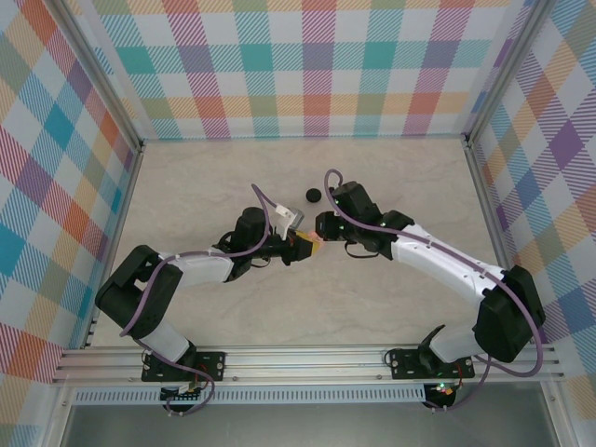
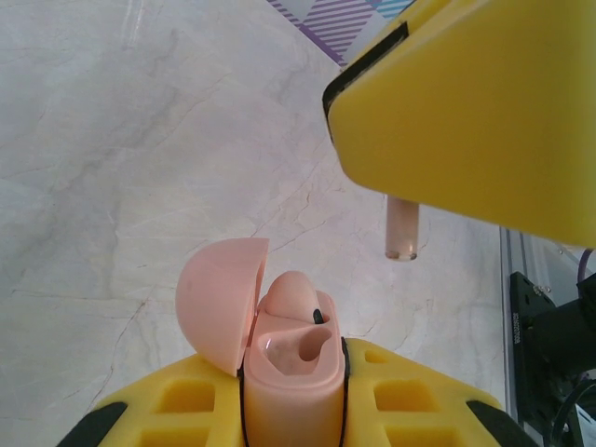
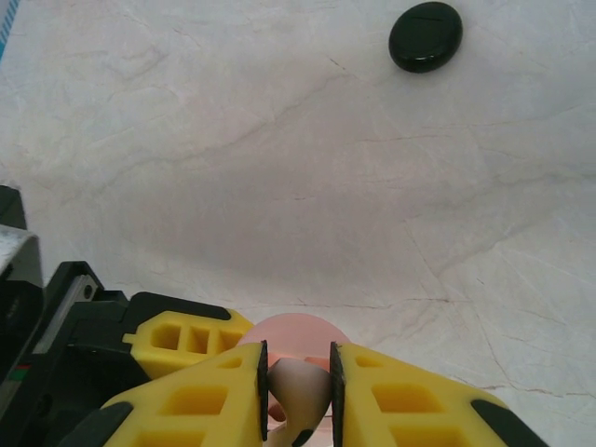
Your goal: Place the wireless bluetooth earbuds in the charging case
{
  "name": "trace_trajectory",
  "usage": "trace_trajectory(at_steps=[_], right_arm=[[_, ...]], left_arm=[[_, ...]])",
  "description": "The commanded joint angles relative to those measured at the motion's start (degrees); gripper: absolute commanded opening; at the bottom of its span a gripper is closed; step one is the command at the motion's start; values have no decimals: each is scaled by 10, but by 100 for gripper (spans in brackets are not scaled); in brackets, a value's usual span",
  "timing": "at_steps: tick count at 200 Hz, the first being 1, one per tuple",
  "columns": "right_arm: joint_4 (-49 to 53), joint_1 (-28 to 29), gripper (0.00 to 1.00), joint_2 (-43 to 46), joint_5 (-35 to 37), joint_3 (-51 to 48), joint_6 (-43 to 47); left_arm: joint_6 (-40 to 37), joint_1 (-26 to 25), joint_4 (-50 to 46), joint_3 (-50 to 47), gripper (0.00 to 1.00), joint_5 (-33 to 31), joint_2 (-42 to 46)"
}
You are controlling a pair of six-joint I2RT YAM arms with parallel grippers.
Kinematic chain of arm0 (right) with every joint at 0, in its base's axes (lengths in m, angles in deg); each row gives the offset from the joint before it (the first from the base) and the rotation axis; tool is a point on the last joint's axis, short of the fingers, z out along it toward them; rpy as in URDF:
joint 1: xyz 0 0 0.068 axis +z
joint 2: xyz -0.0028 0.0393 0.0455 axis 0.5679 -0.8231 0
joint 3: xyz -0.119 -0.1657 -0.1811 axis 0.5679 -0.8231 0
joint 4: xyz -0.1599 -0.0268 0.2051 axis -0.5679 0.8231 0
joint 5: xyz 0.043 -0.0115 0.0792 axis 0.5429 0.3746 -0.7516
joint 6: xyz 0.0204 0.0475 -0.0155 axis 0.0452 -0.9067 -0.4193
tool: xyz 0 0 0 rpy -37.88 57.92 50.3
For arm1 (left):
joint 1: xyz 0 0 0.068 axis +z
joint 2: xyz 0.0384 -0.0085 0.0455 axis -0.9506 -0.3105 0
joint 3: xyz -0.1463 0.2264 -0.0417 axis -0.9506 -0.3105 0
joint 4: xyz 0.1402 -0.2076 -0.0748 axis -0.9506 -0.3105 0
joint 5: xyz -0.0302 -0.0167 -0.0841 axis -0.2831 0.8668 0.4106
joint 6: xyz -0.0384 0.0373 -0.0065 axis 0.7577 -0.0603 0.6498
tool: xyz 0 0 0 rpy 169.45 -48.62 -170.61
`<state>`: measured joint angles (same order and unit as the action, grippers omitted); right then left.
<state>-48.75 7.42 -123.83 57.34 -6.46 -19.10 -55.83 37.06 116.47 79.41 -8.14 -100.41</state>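
My left gripper (image 2: 293, 384) is shut on a pale pink charging case (image 2: 291, 400), held upright with its lid (image 2: 219, 303) swung open to the left. One pale pink earbud (image 2: 292, 296) sits in the case's far slot; the near slot (image 2: 303, 346) is empty. My right gripper (image 3: 298, 372) is shut on a second pale pink earbud (image 3: 300, 396), just above the case lid (image 3: 296, 333). Its stem (image 2: 402, 228) hangs below the yellow finger (image 2: 475, 112), up and to the right of the case, not touching it. Both grippers (image 1: 296, 246) (image 1: 319, 240) meet at mid-table.
A round black puck (image 1: 314, 195) (image 3: 426, 35) lies on the marble table behind the grippers. Checked walls and metal rails (image 1: 484, 186) enclose the table. The left gripper's yellow finger (image 3: 182, 340) stands close beside my right fingers.
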Motion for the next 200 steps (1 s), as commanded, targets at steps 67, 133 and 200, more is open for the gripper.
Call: trace_trajectory(at_steps=[67,133,200], right_arm=[[-15,11,25,5,39,-5,-7],[-17,15,25,-6,37,4,-10],[-14,18,25,-14,36,11,-11]], left_arm=[[16,-3,15,23,9,21,3],[13,-3,4,29,9,31,6],[18,-3,0,32,9,33,4]])
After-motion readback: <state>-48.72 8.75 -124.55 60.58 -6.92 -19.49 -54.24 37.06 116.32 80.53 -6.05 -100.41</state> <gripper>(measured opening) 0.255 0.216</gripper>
